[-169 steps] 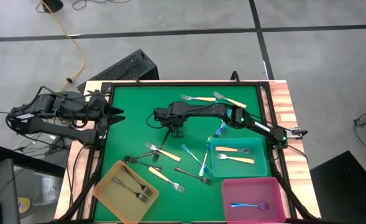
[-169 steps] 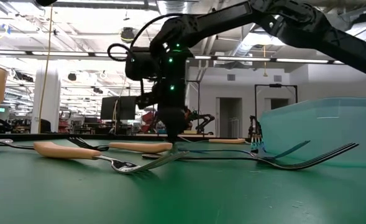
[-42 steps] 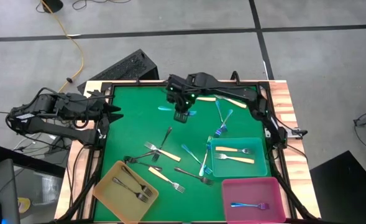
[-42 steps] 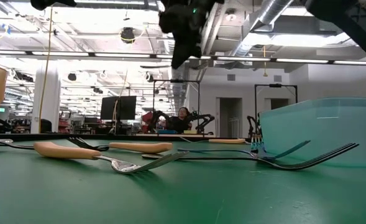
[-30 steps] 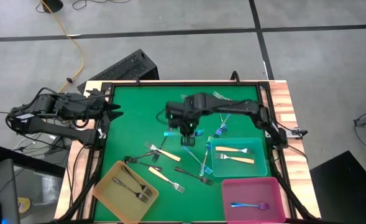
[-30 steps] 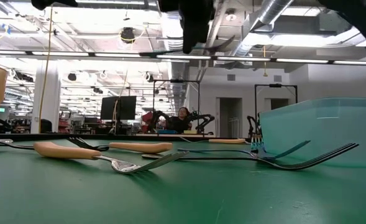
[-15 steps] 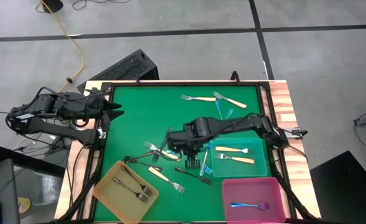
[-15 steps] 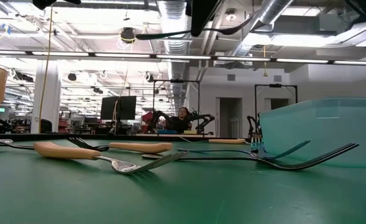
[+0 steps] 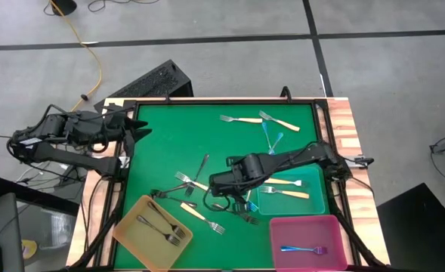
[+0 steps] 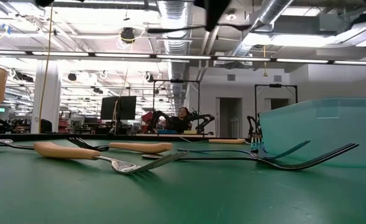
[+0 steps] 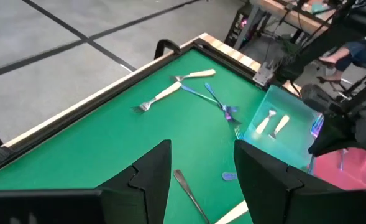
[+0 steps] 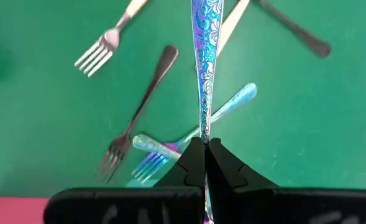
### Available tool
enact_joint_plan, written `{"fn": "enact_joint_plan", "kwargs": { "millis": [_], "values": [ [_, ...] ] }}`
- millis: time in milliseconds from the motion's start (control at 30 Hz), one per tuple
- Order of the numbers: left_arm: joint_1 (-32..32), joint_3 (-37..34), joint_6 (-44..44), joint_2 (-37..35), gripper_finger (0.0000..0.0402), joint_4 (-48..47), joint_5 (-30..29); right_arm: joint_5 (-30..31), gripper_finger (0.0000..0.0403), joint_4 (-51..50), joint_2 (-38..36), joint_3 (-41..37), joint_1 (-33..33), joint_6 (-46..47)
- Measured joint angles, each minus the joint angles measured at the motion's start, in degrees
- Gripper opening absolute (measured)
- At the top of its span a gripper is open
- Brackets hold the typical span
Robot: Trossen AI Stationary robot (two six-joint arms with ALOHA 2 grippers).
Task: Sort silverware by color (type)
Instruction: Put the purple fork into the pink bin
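pink tray (image 9: 335,240): near right corner of the green table (image 9: 162,151); one iridescent fork (image 9: 304,248) already lies in it, so this looks like the home for that kind.
yellow tray (image 9: 128,238): near left, set askew; holds two dark-grey forks (image 9: 162,225).
right gripper (image 12: 205,163): above the near-middle of the table, just left of the teal tray; fingers pressed together on the end of a carried iridescent fork (image 12: 204,68), which sticks straight out ahead of it, clear of the cloth. Likely headed for the pink tray.
teal tray (image 9: 319,205): right side, just beyond the pink one; two cream-handled forks (image 9: 286,187) inside.
loose pile (image 9: 196,198): under and left of the right gripper; grey and cream-handled forks lie crossed and touching, with two more iridescent ones (image 12: 189,144) overlapping a grey fork (image 12: 139,112) below the held one. Their overlap may make single picks awkward.
in the way: the teal tray's wall sits between the gripper and the pink tray; the carried fork needs height to pass.
far group (image 9: 260,122): two cream-handled forks and two iridescent ones near the far edge, unsorted.
left gripper (image 11: 198,168): waits at the far left edge, fingers apart, holding nothing.
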Motion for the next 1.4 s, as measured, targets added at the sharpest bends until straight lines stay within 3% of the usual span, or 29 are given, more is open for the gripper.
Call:
{"fn": "enact_joint_plan", "kwargs": {
  "millis": [267,567,700,900,1400],
  "values": [
    [0.0,0.02,0.0,0.78,0.0158,1.13,-4.26,-1.71,0.002,28.82,-25.9,-42.43,0.26,12.37],
    [-0.01,0.02,-0.38,4.34,0.0158,1.13,-8.55,-0.39,0.002,27.43,-42.12,-65.7,1.21,25.56],
    [-0.01,0.02,-1.11,6.21,0.0158,1.13,-7.35,0.0,0.002,27.65,-47.45,-70.47,4.21,31.39],
    [-0.01,0.02,-1.05,8.36,0.0158,1.28,-7.15,2.38,0.002,26.09,-50.8,-70.99,11.4,38.57],
    [-0.01,0.02,-0.25,9.03,0.0158,5.28,-6.46,3.3,0.002,28.19,-46.0,-71.03,32.4,59.56]
  ]
}}
